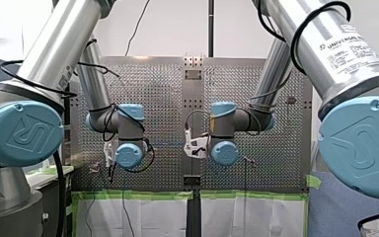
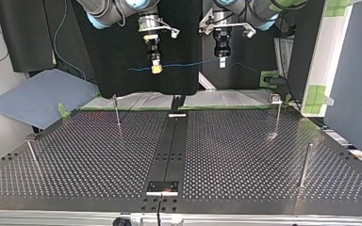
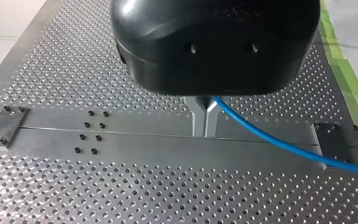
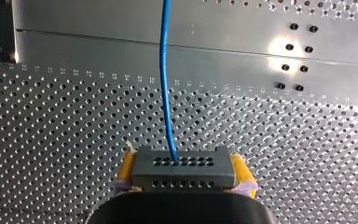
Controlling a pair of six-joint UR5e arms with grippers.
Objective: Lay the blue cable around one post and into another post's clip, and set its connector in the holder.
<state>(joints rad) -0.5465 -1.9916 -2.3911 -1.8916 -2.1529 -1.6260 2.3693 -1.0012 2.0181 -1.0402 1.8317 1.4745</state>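
My left gripper (image 3: 204, 122) pinches the cable (image 3: 270, 140) and my right gripper (image 2: 156, 67) clamps its connector (image 4: 182, 169), the line strung between them above the table (image 2: 235, 155), so I judge every post (image 2: 117, 110) unwrapped and all routing left.

My left arm (image 1: 54, 44) and my right arm (image 1: 321, 44) are brushed silver tubes with pale blue joint caps (image 1: 19, 133), each cap embossed with a rounded logo. Black cables (image 1: 316, 19) loop along both. A white label (image 1: 350, 47) on the right tube reads UNIVERSAL ROBOTS. My left gripper (image 3: 205, 130) has a glossy, rounded black housing with two small screw holes and slim metal fingers (image 3: 198, 119). My right gripper (image 4: 185, 170) shows yellow pads (image 4: 128, 168) on a black body.
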